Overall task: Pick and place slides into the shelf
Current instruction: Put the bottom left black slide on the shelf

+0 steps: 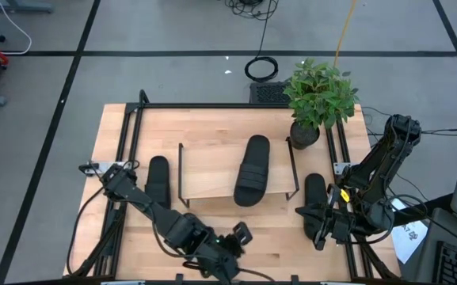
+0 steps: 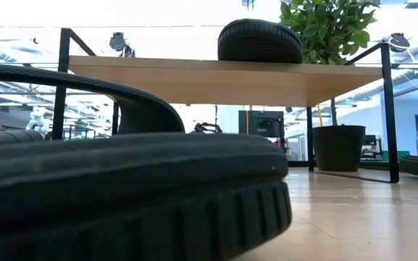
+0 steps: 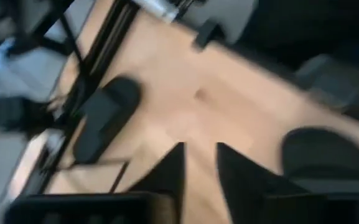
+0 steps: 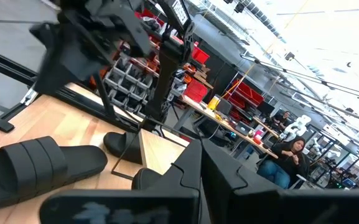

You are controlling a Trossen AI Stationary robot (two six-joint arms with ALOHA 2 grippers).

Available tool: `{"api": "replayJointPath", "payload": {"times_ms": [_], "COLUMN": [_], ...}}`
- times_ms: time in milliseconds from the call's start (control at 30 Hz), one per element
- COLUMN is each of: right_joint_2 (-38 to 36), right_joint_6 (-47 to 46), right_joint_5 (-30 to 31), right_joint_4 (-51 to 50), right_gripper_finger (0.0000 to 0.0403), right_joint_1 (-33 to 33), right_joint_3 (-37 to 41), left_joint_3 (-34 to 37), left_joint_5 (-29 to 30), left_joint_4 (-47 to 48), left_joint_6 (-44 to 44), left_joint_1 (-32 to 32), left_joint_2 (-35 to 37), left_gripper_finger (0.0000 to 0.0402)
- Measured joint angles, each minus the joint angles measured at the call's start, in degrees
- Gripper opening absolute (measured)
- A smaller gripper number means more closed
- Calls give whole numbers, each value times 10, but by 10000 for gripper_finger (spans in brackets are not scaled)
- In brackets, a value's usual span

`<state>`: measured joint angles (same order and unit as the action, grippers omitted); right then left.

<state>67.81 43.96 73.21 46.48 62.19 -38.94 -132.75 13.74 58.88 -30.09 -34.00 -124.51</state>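
Left claw (image 1: 240,236): raised over the table's (image 1: 212,127) front edge, fingers (image 3: 170,171) a narrow gap apart, nothing visibly between them. A slide (image 2: 122,196) lies at that front edge, right before the low camera.

Right claw (image 1: 317,226): fingers pressed together, empty, over the slide (image 1: 315,194) right of the shelf (image 1: 212,170).

One slide (image 1: 252,169) rests on the shelf's top board. Another slide (image 1: 158,180) lies on the table, left of the shelf.

Potted plant (image 1: 319,99) at the shelf's far right corner. Person (image 4: 285,162) seated in the room beyond.
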Motion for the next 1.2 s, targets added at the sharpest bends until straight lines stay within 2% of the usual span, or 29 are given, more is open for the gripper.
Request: {"api": "replayJointPath", "payload": {"times_ms": [67,133,300,400,500,633,767,833,967,1100,1200], "right_joint_2": [0,0,0,0,0,0,0,0,0,0,0], "right_joint_6": [-4,-4,-4,2,3,2,2,3,15,21,28], "right_joint_5": [0,0,0,0,0,0,0,0,1,1,1], "right_joint_4": [0,0,0,0,0,0,0,0,0,0,0], "right_gripper_finger": [0,0,0,0,0,0,0,0,0,0,0], "right_joint_1": [0,0,0,0,-3,-4,-4,-4,-4,-4,-7], "right_joint_3": [0,0,1,7,9,9,9,9,9,9,9], "left_joint_3": [-8,-14,-15,-15,-9,43,171,262,464,639,739], "left_joint_5": [-35,-46,-19,30,68,76,86,82,35,8,19], "left_joint_4": [13,38,81,102,97,47,-51,-121,-308,-460,-538], "left_joint_6": [6,5,20,41,47,33,28,25,10,16,64], "left_joint_1": [1,1,-5,-14,-15,13,84,128,193,201,193], "left_joint_2": [0,0,34,76,122,195,292,349,474,605,692], "left_gripper_finger": [16,11,1,0,0,0,0,0,0,0,0]}}
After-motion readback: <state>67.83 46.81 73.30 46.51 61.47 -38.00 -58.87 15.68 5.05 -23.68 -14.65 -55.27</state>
